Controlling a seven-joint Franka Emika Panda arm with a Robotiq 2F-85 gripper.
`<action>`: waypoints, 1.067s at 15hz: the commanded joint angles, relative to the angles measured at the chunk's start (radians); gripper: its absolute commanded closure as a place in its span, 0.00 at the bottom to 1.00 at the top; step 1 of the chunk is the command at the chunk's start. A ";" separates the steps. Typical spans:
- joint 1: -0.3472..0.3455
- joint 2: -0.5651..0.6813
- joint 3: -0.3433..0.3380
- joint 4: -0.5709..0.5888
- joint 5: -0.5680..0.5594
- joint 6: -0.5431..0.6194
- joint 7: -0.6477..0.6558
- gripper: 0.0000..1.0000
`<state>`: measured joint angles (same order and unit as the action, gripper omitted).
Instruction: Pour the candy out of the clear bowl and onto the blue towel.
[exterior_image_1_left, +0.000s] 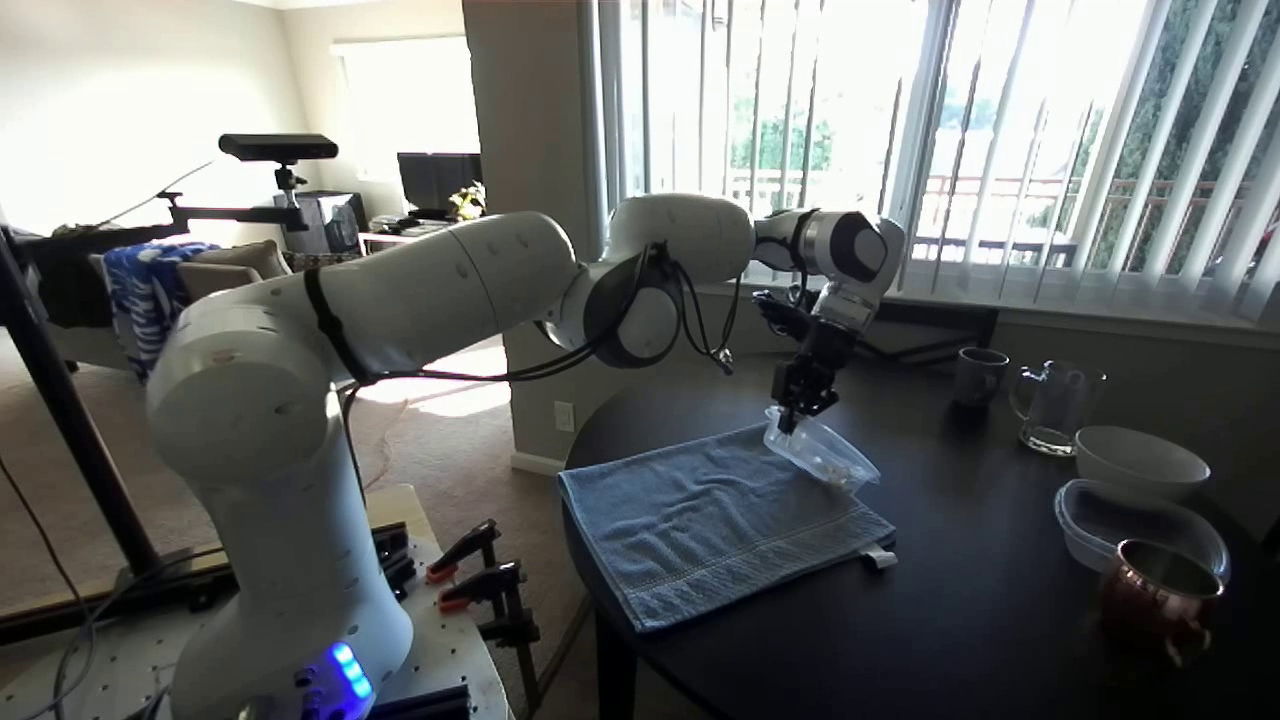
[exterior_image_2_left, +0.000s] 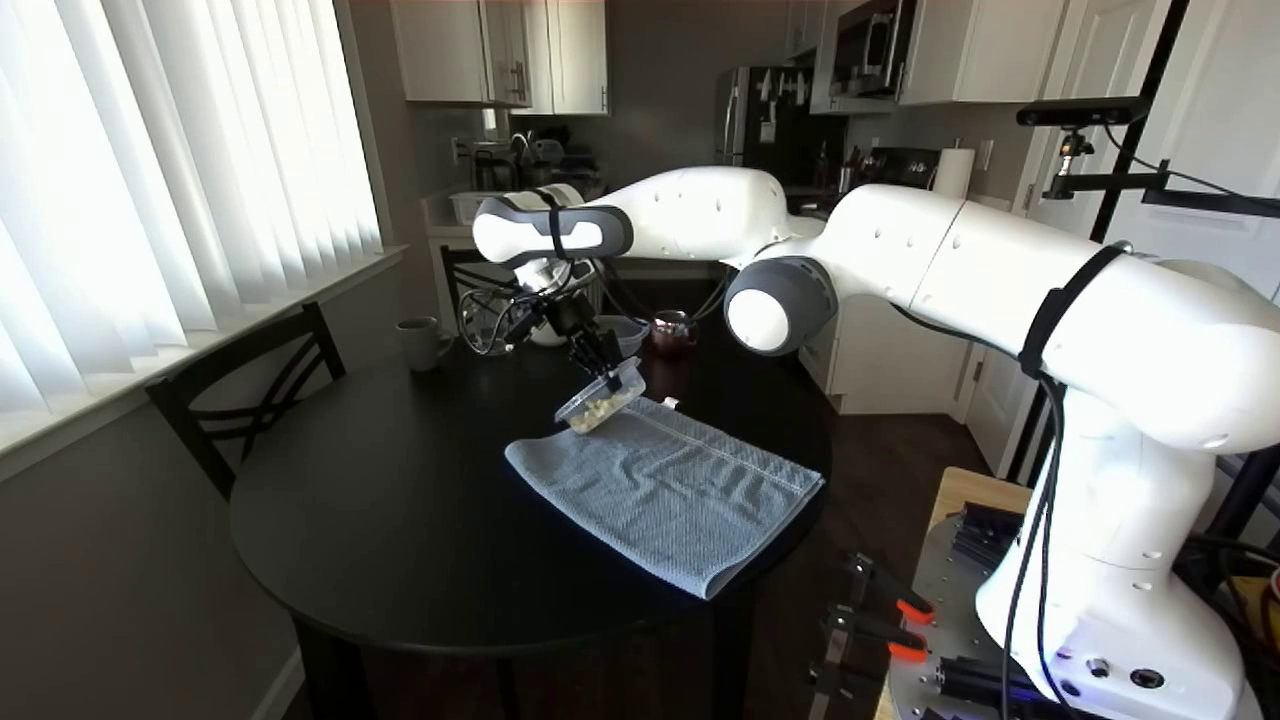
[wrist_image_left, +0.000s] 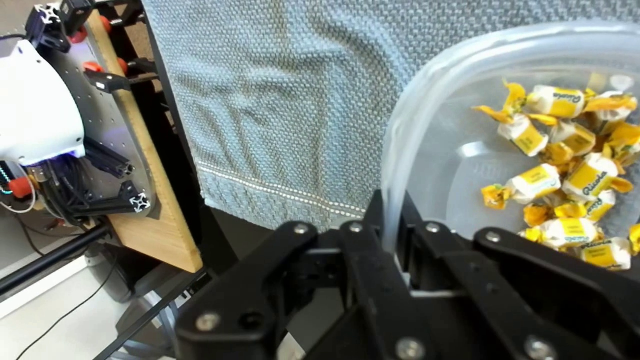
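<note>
The claw (wrist_image_left: 392, 215) pinches the tilted clear bowl (wrist_image_left: 452, 135) of twist-wrapped candy (wrist_image_left: 590, 177) at the nubbly blue towel's (exterior_image_1_left: 705, 520) edge

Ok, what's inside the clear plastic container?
Wrapped Ricola candies, yellow and white, piled together. Whatever lies beneath them is covered in the wrist view; the gripper hides part of the clear plastic container.

Passable over the towel (exterior_image_1_left: 700, 525) and across tabletop (exterior_image_2_left: 390, 520) toward the chair (exterior_image_2_left: 240, 352), but barred at one towel edge by the tilted clear bowl (exterior_image_1_left: 815, 448) in the pincer (wrist_image_left: 392, 212), and crowded beyond it by a grey mug (exterior_image_1_left: 978, 378), glass mug (exterior_image_1_left: 1065, 405), white bowl (exterior_image_1_left: 1140, 460), plastic tub (exterior_image_1_left: 1085, 542) and copper mug (exterior_image_1_left: 1150, 605).
</note>
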<state>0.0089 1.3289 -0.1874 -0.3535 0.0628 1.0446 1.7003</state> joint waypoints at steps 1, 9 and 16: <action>0.031 0.028 -0.011 0.000 -0.012 0.011 0.029 0.99; 0.078 0.015 -0.031 0.000 -0.016 -0.083 0.143 0.99; 0.124 0.014 -0.036 0.000 -0.038 -0.329 0.159 0.99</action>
<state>0.1084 1.3385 -0.2170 -0.3536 0.0405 0.8127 1.8658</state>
